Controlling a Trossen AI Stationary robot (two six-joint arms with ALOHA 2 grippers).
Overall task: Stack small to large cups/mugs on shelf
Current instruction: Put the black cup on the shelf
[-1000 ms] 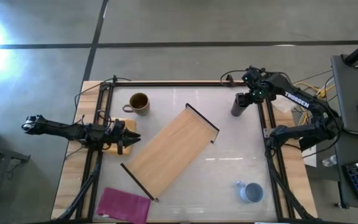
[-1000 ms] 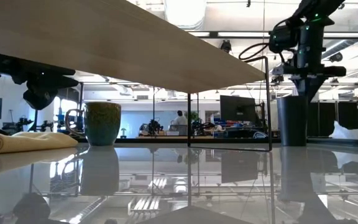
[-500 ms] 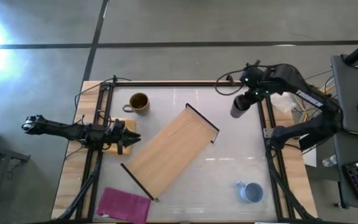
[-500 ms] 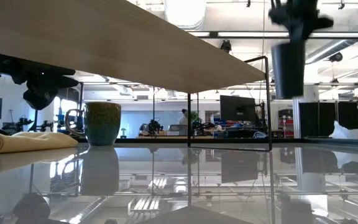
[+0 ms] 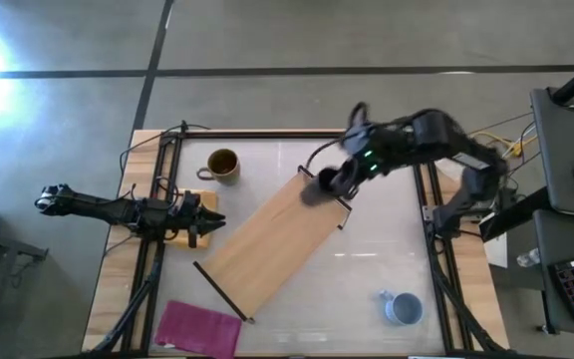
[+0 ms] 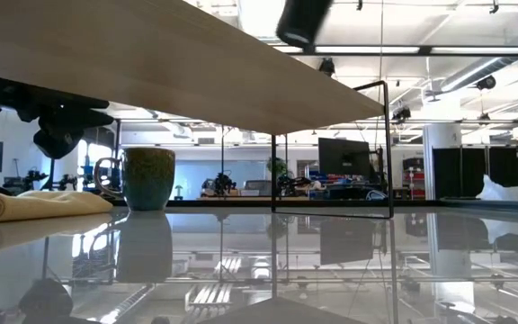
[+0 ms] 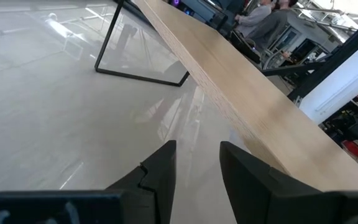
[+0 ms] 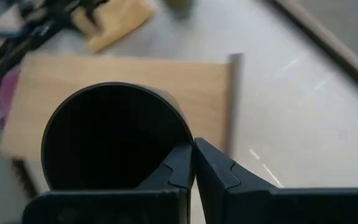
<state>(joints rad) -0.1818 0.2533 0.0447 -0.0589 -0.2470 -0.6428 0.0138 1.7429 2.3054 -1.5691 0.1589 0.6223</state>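
The light blue-grey mug sits at the table's near right corner. The long light-wood shelf board lies diagonally, near-left to far-right. The right gripper, clamped on the rim of the narrow black handleless cup, has carried it from the far right edge to above the shelf's far end (mouth toward the wrist camera). The left gripper, fingers apart, waits at left. The mustard-brown handled mug stands farthest.

The right hand pinches the black cup's rim, one finger inside, one outside, its dark mouth open toward us. Below lies the shelf, with a yellow cloth beyond on the counter.
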